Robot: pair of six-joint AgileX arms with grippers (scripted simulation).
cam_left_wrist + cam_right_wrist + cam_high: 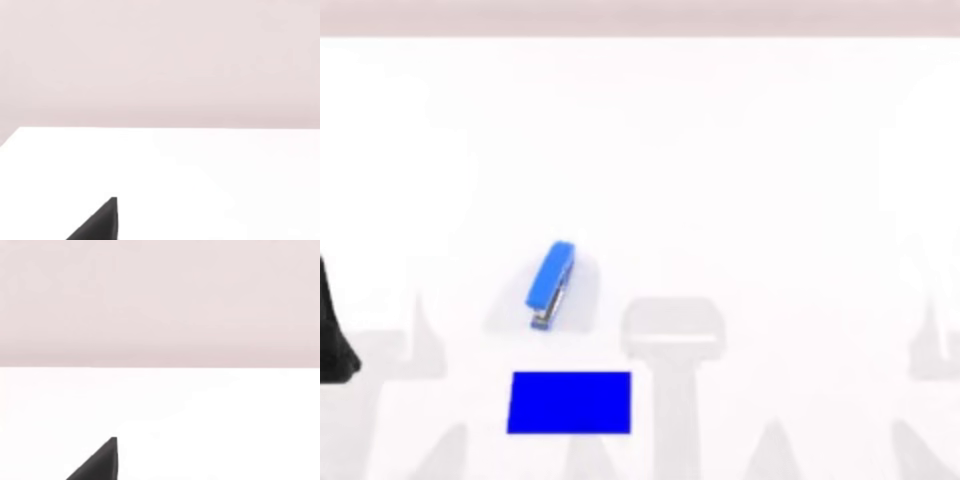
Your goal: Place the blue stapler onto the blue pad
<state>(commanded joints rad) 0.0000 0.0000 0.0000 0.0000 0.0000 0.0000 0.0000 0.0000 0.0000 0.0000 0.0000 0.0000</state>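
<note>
The blue stapler (pixel 552 285) lies on the white table left of centre, its light-blue top up and its grey metal end towards the front. Just in front of it and apart from it lies the blue pad (pixel 569 402), a flat dark-blue rectangle with nothing on it. A dark part of my left arm (pixel 332 340) shows at the table's left edge, well away from both. Each wrist view shows only a dark tip of its own gripper, the left gripper (pixel 100 225) and the right gripper (pixel 100 465), over bare table. The right arm is out of the top view.
The white table (pixel 770 200) runs back to a pale pink wall (pixel 640 15). Faint grey shadows of the arms fall across the front of the table (pixel 672 330).
</note>
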